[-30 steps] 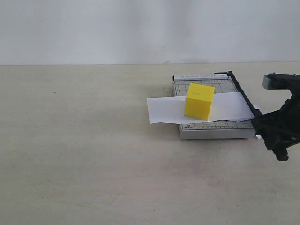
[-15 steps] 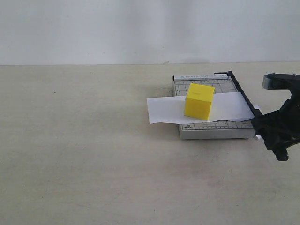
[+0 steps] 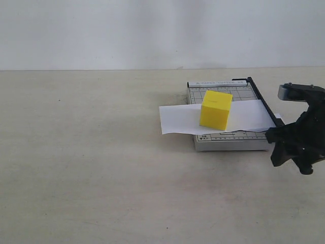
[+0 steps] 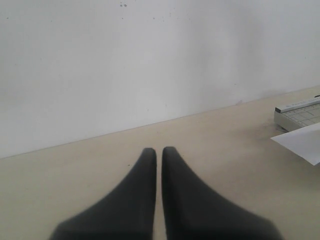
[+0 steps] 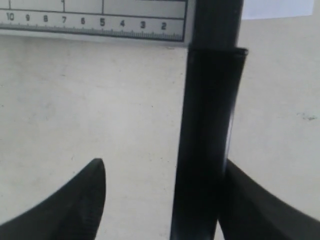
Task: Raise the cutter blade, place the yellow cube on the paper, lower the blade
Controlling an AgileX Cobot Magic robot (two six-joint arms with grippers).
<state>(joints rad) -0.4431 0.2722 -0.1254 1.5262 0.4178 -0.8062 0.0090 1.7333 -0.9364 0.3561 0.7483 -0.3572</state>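
Observation:
The yellow cube [image 3: 216, 109] rests on the white paper [image 3: 177, 119], which lies across the grey cutter board [image 3: 218, 89]. The black cutter blade [image 3: 261, 99] lies down flat along the board's right edge. My right gripper [image 3: 292, 145] is at the blade's near end, open. In the right wrist view the thick black handle [image 5: 205, 150] stands between the fingers of the right gripper [image 5: 164, 165], close against one finger and well apart from the other. My left gripper [image 4: 159, 150] is shut with nothing in it, far from the board [image 4: 300, 112], and is out of the exterior view.
The beige table [image 3: 91, 152] stretches wide to the left of the board. A white wall [image 3: 152, 30] stands behind it. The board's ruler edge [image 5: 100, 20] and a paper corner [image 5: 275, 7] appear in the right wrist view.
My right gripper's fingers have spread apart around the blade handle, and its body shifted slightly left. Cube, paper and blade have not moved.

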